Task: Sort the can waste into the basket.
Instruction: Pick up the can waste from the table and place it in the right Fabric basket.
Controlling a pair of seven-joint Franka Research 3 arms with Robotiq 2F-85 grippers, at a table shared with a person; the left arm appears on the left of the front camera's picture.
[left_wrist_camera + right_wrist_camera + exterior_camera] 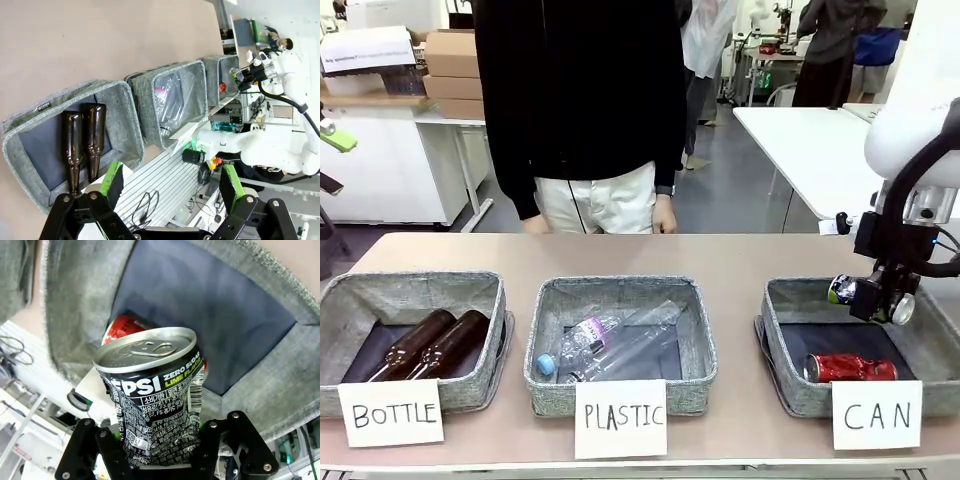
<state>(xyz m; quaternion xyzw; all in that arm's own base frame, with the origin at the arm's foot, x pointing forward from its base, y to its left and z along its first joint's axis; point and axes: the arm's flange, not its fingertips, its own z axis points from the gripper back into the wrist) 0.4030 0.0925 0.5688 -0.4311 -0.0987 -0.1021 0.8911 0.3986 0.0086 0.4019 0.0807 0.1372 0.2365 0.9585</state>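
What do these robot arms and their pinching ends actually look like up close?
The arms are smooth, rounded white shells with black cables running along them. Each ends in a black metal tool built of bolted linkages. The left tool has two fingers faced with bright green pads. The right tool is the same black build, mounted below a white-and-grey wrist.

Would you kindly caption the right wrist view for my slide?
Right hand holds a dented black can above the CAN basket.

A robotics lab: white worktables (820, 150), stacked cardboard boxes (450, 70), a white robot arm (280, 150) beside the table.
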